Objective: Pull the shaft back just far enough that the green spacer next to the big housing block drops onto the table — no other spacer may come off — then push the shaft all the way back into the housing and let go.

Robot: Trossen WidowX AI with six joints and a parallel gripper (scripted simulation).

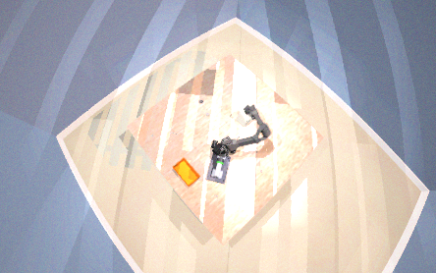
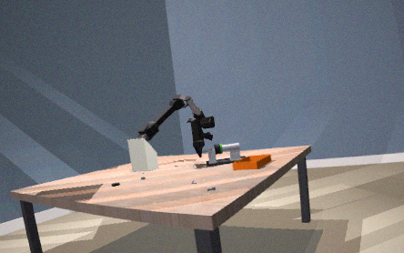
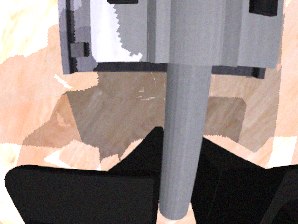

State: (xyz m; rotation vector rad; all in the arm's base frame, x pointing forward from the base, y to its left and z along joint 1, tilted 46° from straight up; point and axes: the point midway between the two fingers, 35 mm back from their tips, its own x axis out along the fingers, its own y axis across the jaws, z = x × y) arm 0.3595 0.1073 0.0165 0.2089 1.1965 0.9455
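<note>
The gripper (image 2: 200, 156) (image 3: 181, 134) is shut on the grey shaft (image 3: 187, 100) near its free end, which shows between the black fingers. The shaft runs from the fingers through the near support post (image 2: 212, 155) towards the big housing block (image 2: 234, 150). The green spacer (image 1: 220, 162) (image 2: 220, 148) is around the shaft line, against the housing's near side. A dark ring (image 2: 217, 148) sits beside it, between it and the post. The wrist view does not show the spacers. The parts stand on a dark base plate (image 1: 209, 177) (image 2: 212, 164).
An orange open bin (image 1: 191, 167) (image 2: 246, 166) stands beside the base plate. A pale block (image 1: 242, 117) (image 2: 142, 156) stands at the arm's base. A small dark piece (image 1: 201, 101) (image 2: 116, 184) and a small grey piece (image 2: 211, 188) lie on the table away from the fixture.
</note>
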